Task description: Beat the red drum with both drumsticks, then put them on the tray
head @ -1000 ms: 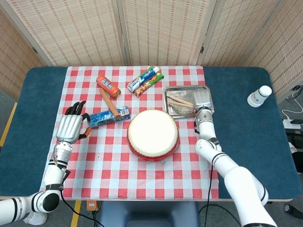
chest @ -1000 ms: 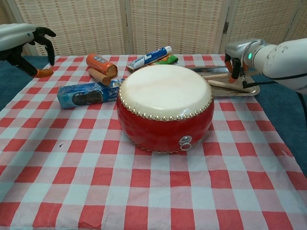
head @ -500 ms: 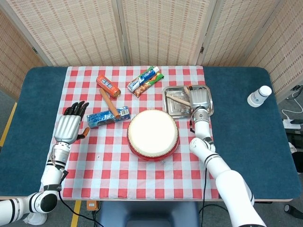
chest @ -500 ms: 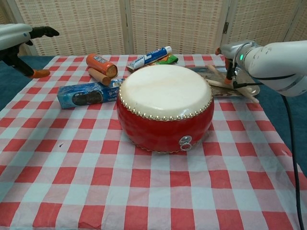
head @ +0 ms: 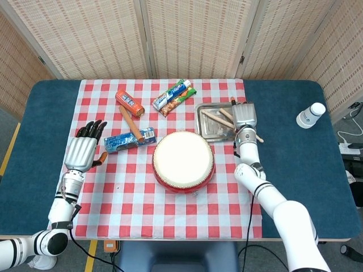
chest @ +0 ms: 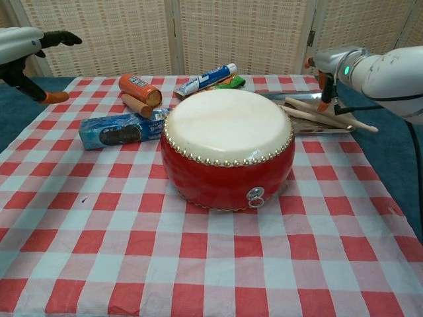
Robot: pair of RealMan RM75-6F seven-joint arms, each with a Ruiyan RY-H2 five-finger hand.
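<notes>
The placing step appears all but done — both pale wooden drumsticks [chest: 317,113] lie across the shallow metal tray [head: 205,129], beside the red drum [chest: 228,148]. The right hand [head: 244,116] hovers above them; whether its fingers are spread cannot be told. The left hand [head: 82,150] is held open, empty. Only withdrawal seems called for.

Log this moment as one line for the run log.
phase: sticks placed | drumsticks: on tray, one overhanging | left hand: open, empty | right hand: over tray, empty | drum: centre

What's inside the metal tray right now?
Two wooden drumsticks lie in the metal tray, one poking over its edge. The right hand covers the tray's far side.
</notes>
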